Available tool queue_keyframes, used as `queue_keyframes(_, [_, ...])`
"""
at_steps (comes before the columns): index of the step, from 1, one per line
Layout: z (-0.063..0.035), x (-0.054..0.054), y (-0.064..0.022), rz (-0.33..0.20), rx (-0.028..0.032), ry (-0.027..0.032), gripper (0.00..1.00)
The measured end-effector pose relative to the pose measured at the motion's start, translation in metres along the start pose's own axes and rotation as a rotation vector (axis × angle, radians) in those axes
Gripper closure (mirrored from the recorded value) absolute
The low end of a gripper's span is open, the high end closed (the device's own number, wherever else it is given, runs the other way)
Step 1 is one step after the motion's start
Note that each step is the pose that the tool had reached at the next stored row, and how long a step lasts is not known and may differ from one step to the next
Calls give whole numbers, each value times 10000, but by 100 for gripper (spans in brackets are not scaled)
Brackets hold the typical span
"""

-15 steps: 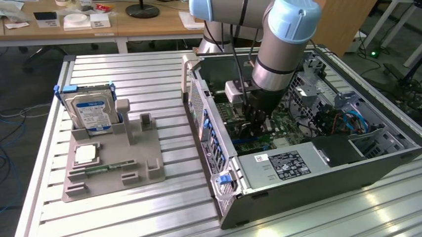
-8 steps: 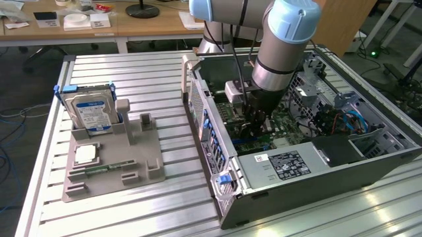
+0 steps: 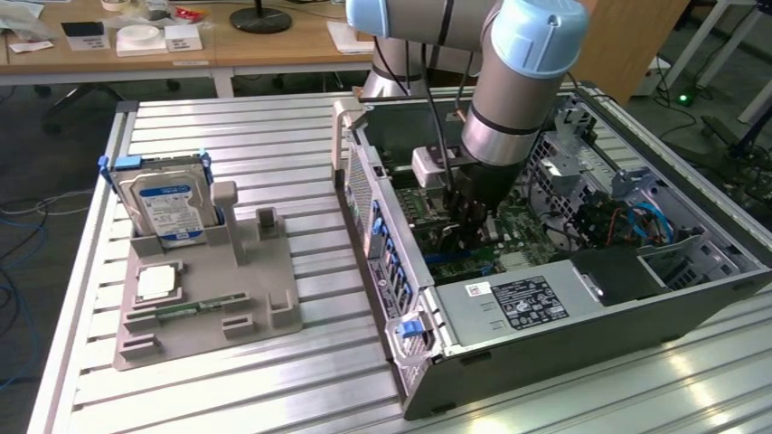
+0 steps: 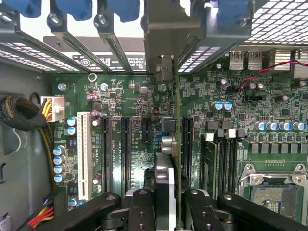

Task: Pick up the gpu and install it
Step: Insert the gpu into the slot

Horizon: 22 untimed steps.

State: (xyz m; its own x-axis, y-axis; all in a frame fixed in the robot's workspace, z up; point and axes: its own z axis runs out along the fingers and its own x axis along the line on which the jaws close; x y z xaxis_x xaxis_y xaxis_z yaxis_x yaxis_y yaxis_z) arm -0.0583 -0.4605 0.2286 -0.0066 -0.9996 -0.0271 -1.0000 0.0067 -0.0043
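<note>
Black gripper fingers point(image 4: 144, 211) fill the near edge of the wrist view, closed on the gpu point(image 4: 176, 144), which is held on edge so that it reads as a thin vertical strip between them; the gripper point(image 4: 166, 211) clamps the card from both sides. Beyond the fingers lies the green motherboard point(image 4: 240, 110) with its parallel black expansion slots point(image 4: 125, 149) and one white slot point(image 4: 83, 154); the card's lower edge appears to stand over or in a slot, though contact cannot be confirmed. Farther off are the grey slot brackets point(image 4: 110, 43) of the case's rear wall. In the exterior view the arm point(image 3: 513, 99) reaches down into the open computer case point(image 3: 567, 344). Well apart, toward the exterior view's left, a grey holder point(image 3: 205, 298) carries a silver hard drive point(image 3: 169, 208).
</note>
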Motion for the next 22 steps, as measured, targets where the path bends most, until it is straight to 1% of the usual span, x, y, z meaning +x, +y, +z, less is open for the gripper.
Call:
queue_keyframes(7, [32,1,0,0,0,0,72])
queue_keyframes(22, [34,1,-7,0,0,-1,72])
